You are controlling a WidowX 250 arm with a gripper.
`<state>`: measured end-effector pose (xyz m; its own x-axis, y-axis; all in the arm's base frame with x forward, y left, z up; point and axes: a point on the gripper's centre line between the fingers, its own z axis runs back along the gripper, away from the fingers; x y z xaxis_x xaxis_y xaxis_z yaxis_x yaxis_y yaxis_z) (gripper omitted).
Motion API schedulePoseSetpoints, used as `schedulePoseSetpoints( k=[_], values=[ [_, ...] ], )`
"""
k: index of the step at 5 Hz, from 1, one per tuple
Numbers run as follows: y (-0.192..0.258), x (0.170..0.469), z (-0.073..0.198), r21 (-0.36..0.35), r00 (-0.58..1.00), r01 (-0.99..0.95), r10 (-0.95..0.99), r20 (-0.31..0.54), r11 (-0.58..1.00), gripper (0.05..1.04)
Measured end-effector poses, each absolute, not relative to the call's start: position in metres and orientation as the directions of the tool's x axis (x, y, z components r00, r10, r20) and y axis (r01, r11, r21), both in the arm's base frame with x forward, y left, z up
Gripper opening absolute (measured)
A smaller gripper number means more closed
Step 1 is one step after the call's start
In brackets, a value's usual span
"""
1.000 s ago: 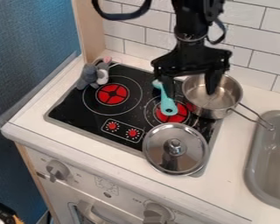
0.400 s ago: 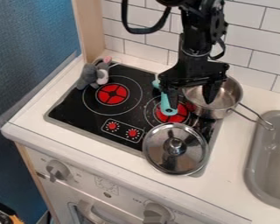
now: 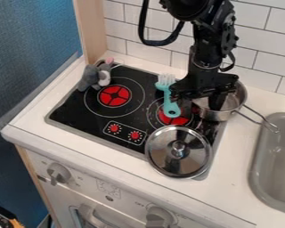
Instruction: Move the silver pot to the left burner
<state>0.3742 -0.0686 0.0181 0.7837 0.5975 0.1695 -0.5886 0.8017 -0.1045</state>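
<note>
Presently, the silver metal pot (image 3: 215, 116) sits at the back right corner of the black glass-topped hob (image 3: 71, 111), overlapping its right edge; the task's left burner (image 3: 114, 95), red and round, lies apart from it. The pot's thin wire handle (image 3: 252, 118) points right and frontward, towards the grey rectangular sink (image 3: 277, 160).

The black two-finger gripper (image 3: 197, 101) hangs down over the pot's left side. Its fingers stand wide apart: one outside the pot, on the left, the other within the rim, with the pot's wall between them. Whether either touches the metal cannot be told.

A turquoise fork-shaped utensil (image 3: 170, 107) lies just left of the gripper, head towards the hob's back edge, handle end over the red right burner (image 3: 173, 120). A round silver lid with a knob (image 3: 186, 158) lies at the front right corner, knob up, crossing the hob's front edge. A grey plush mouse (image 3: 90, 78) rests at the back left corner. Two small red printed dials (image 3: 135, 135) are noted near the front edge, left of the lid.
</note>
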Motion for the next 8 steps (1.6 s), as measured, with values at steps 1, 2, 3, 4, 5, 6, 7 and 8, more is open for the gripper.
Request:
schedulePoseSetpoints(
  k=[1,2,3,4,5,6,7,8],
  values=[
    [-0.069,0.374,0.019,-0.104,0.785,-0.587,0.596,0.170,0.803,0.366],
    [-0.070,0.373,0.018,-0.104,0.793,-0.577,0.587,0.163,0.810,0.157],
    [-0.071,0.371,0.017,-0.119,0.790,-0.583,0.595,0.148,0.804,0.080],
    [-0.063,0.366,0.026,-0.140,0.787,-0.589,0.604,0.123,0.796,0.077],
    [-0.049,0.363,0.048,-0.207,0.759,-0.615,0.642,0.106,0.761,0.073],
    [-0.028,0.353,0.074,-0.268,0.711,-0.652,0.694,0.108,0.710,0.073],
    [0.005,0.334,0.093,-0.272,0.660,-0.699,0.743,0.108,0.661,0.073],
    [0.040,0.312,0.100,-0.241,0.610,-0.748,0.784,0.118,0.618,0.073]
  ],
)
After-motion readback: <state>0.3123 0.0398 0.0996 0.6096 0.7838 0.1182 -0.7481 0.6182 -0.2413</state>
